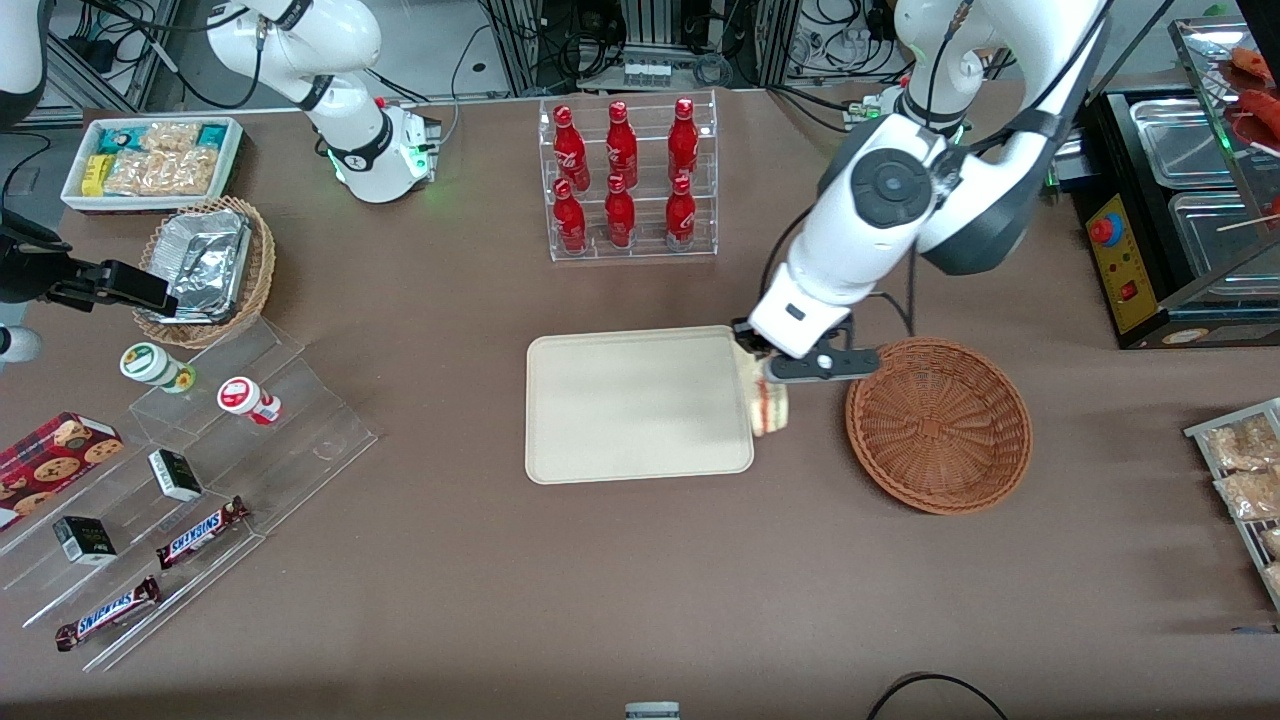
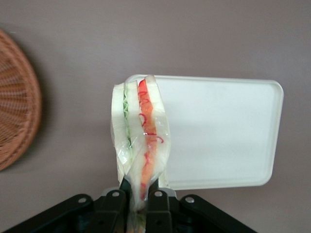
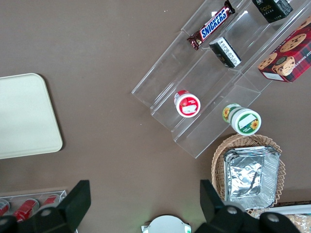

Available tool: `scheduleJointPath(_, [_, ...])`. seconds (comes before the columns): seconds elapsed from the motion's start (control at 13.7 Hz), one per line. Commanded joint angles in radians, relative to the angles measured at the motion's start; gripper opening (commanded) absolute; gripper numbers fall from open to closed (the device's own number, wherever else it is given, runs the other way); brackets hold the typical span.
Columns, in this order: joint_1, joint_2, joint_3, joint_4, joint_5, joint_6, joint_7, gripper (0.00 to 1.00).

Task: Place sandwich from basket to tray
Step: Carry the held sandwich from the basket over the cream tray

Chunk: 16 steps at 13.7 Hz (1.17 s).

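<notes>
Clenched on the sandwich (image 2: 141, 141), the left arm's gripper (image 2: 141, 196) hangs over the tray's (image 1: 620, 400) edge nearest the basket (image 1: 938, 425). Its two black fingers (image 2: 158, 206) pinch the wedge, wrapped in clear film, with the red and green filling showing. Both tray and basket lie bare on the brown table (image 1: 600, 580).
</notes>
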Motion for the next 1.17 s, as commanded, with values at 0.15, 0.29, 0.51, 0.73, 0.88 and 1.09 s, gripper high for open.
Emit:
scheduleJointPath(0.15, [-0.188,0.215,-0.011,0.168,0.205,-0.015,-0.199,0.00])
scheduleJointPath(0.29, [-0.249,0.294,-0.011,0.206,0.282,-0.012,-0.262,0.00])
scheduleJointPath(0.51, [-0.314,0.404,-0.005,0.263,0.383,0.021,-0.340,0.00])
scheduleJointPath(0.73, [-0.349,0.463,0.004,0.262,0.459,0.072,-0.391,0.00])
scheduleJointPath(0.88, [-0.352,0.495,0.011,0.262,0.469,0.090,-0.397,0.00])
scheduleJointPath(1.09, [-0.394,0.507,0.058,0.256,0.482,0.121,-0.397,0.00])
